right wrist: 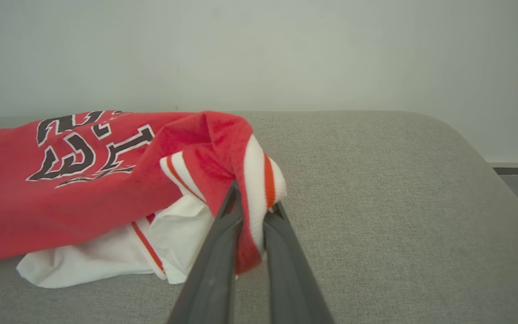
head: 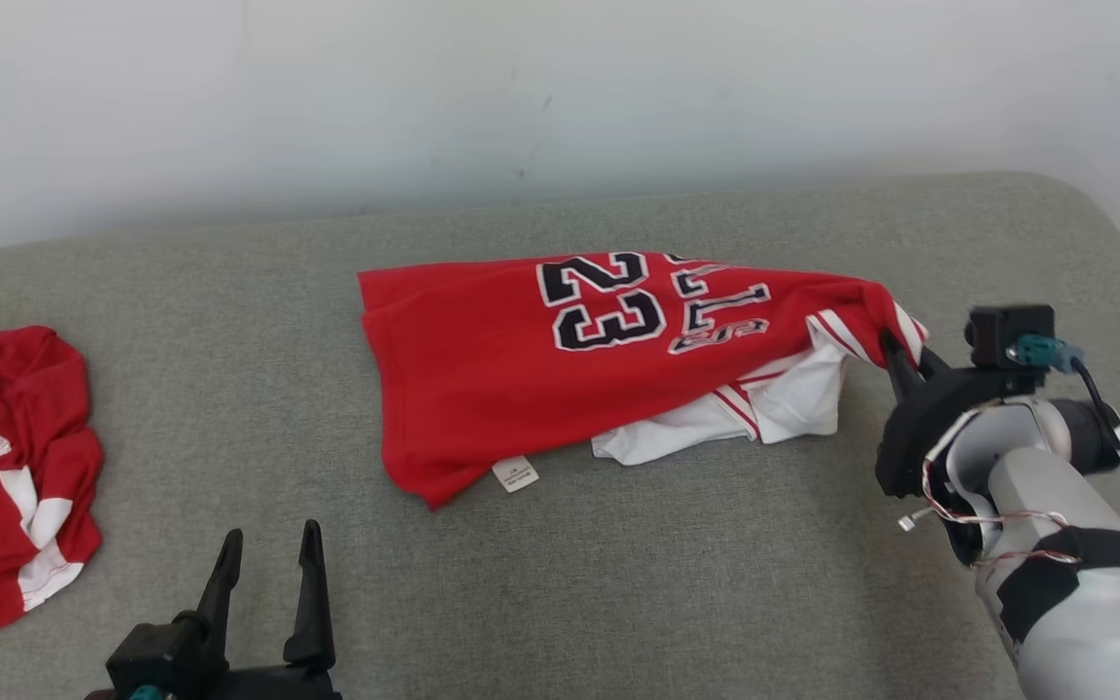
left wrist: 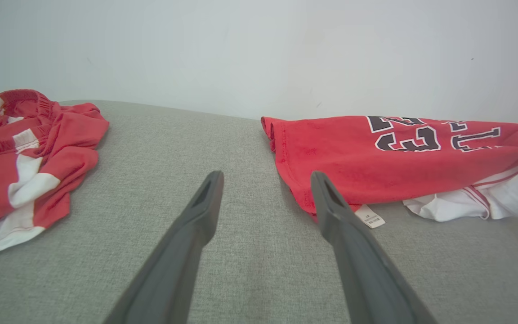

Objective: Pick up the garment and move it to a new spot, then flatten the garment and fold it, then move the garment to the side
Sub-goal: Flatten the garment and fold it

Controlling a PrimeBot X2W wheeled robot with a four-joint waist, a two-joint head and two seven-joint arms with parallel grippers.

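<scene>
The red jersey (head: 521, 389) lies in the middle of the grey fabric-covered tabletop (head: 618, 583), its long axis running side to side across the robot's front; the hem end points to the robot's left and the striped arm-hole end to its right; the black number faces up, and a white layer (head: 774, 408) spills out from under the red on the near right side

The right gripper (head: 900, 352) has its fingers (right wrist: 223, 252) pressed nearly together on the striped edge at the jersey's right end; in the right wrist view the red and white trim (right wrist: 259, 180) is pinched between them and drapes over their tips, so that end is raised a little while the rest rests on the tabletop

The left gripper (head: 271, 544) hovers low at the near left, fingers (left wrist: 196, 225) spread wide and holding nothing; the jersey's near hem corner, with its small white label (head: 515, 473), lies ahead of it and off to its right, just beyond the right-hand fingertip in the left wrist view

A second red and white garment (head: 6, 467) sits crumpled at the far left, well apart from the jersey

The left arm is plainly the nearer one to the free hem end; spreading the jersey flat likely depends on it reaching forward and rightward to that corner while the right holds the opposite end
</scene>
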